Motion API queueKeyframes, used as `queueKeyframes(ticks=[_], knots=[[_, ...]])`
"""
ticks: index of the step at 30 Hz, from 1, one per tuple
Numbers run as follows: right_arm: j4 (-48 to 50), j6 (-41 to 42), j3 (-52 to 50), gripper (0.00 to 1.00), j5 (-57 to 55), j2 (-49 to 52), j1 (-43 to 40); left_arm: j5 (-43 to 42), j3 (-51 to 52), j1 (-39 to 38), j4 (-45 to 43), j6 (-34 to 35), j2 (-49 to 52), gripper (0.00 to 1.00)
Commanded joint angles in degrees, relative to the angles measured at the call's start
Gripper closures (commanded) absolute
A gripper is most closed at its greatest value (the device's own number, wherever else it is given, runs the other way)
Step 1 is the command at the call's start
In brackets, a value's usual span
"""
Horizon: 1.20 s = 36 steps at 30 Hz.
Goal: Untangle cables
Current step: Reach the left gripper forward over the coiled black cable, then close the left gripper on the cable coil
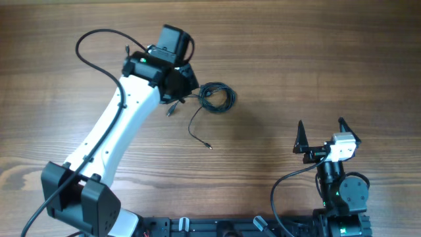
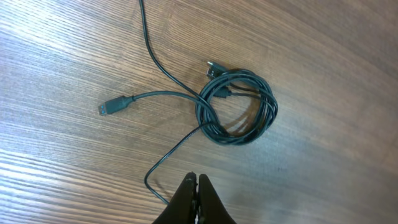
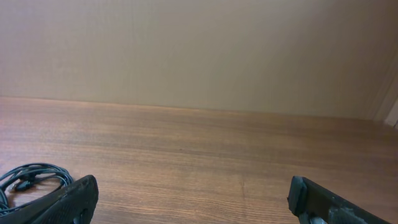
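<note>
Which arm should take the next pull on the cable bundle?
Left. The left gripper sits shut right beside the cables; the right gripper is open but parked well away from them.

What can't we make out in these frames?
- Left wrist: the lower strand runs under the shut left hand; pinched or just passing, cannot tell from this view alone. Overhead, it lies clear of the arm.
- Left wrist: the coil has overlapping loops, so the cable count is unclear; overhead they are too thin.
- Left wrist: the upper strand is cut off by the top edge.
- Right wrist: the coil is clipped by the lower left corner.
</note>
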<state>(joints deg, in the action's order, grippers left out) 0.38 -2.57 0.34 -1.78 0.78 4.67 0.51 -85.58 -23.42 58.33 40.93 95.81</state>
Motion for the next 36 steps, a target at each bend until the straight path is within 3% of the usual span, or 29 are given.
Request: queueKeyframes(ticks=[1, 7, 9, 10, 20, 36], knots=[[0.2, 1.1, 0.0, 0.0, -0.8, -0.5, -0.4, 8.0, -0.5, -2.7, -1.0, 7.6, 1.5, 0.95], [0.2, 1.1, 0.0, 0.0, -0.8, -0.5, -0.4, 8.1, -0.5, -4.4, -2.5, 9.3, 6.0, 0.79], [0.2, 1.1, 0.0, 0.0, -0.8, -0.5, -0.4, 8.1, -0.5, -4.5, -3.0, 9.3, 7.6, 0.59], [0.2, 1.1, 0.0, 0.0, -0.8, -0.5, -0.4, 8.1, -0.5, -4.5, -3.4, 9.3, 8.6, 0.57], [0.2, 1.1, 0.0, 0.0, -0.8, -0.5, -0.4, 8.1, -0.5, -4.5, -6.4, 9.3, 14.7, 0.47], [0.2, 1.1, 0.0, 0.0, -0.8, -0.5, -0.4, 6.2, -0.5, -6.2, -9.3, 9.3, 21.3, 0.56]])
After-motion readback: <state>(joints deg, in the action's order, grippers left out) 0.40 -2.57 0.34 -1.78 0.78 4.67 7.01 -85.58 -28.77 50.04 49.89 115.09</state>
